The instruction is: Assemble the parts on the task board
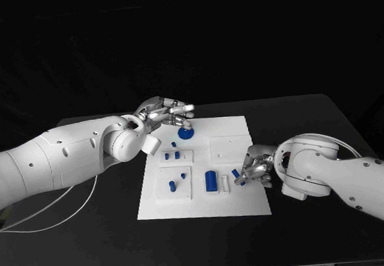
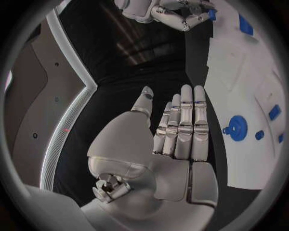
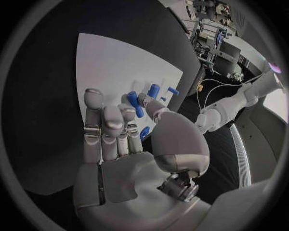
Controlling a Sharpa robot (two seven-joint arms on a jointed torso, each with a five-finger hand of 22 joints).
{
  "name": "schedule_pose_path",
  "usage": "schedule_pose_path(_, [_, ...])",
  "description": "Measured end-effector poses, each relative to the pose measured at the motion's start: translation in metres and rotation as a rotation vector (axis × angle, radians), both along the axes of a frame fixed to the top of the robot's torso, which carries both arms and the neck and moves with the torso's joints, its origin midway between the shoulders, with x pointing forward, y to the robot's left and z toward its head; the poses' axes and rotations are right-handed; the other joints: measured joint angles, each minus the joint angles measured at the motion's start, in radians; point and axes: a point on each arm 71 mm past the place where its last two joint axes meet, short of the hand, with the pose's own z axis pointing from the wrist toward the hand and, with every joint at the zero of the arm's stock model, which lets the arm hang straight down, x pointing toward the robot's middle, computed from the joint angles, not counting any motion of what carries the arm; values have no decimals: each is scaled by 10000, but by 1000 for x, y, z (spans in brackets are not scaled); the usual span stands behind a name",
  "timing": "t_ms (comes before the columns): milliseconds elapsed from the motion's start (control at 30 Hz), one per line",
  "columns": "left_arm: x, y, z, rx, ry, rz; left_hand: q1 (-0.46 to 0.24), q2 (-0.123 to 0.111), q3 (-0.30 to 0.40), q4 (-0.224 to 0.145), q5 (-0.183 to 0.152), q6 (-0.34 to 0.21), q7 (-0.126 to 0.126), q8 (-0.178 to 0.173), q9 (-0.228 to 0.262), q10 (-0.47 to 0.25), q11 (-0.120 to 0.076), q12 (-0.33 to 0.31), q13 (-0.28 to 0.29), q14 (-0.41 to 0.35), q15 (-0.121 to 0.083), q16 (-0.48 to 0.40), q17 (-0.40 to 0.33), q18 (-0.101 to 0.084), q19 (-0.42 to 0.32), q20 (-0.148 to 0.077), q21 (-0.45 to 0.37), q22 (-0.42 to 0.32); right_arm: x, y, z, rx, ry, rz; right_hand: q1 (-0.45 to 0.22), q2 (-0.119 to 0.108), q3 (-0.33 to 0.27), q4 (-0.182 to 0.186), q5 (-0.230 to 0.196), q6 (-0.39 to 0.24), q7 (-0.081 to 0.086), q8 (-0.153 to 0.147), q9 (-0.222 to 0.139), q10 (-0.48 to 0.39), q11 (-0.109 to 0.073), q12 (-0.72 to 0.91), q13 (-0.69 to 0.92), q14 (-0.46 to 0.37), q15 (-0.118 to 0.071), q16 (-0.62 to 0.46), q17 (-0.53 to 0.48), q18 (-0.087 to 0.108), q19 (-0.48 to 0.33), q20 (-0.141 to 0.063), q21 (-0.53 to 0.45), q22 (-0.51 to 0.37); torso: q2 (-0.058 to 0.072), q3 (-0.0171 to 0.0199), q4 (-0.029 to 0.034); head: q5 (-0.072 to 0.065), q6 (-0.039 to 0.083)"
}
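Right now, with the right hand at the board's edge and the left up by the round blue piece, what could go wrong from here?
1. The right hand seems to pinch a small blue part at its fingertips; the light hold could let it slip or tilt.
2. That hand sits close beside the blue cylinder lying on its side and could knock it.
3. The left hand, open with straight fingers, is near the round blue part and could nudge it.
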Motion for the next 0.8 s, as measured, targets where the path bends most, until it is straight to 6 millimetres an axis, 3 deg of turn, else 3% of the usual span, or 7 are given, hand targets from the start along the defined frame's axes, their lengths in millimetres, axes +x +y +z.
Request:
schedule_pose_path(300, [0,-3,0,-8,2,-81,0,0,0,0,0,0,0,0,0,0,0,0,-1,0,0,0,0,-1,0,0,0,1,-1,20,-15,-207,206,357,-90,91,16,16,-108,29,-30,40,-3,75,-32,0,22,35,33,77,33,-3,22,22,0,-1,11,30,-8,13,27])
schedule_pose_path(800, [0,-5,0,21,22,-184,-139,54,-31,141,0,0,0,0,0,-23,23,0,8,0,0,0,1,0,0,0,0,-22,11,32,-21,-260,295,311,-96,96,23,24,128,79,-76,110,-132,144,-37,0,6,40,37,77,27,-11,39,36,-4,-1,9,12,-1,15,33])
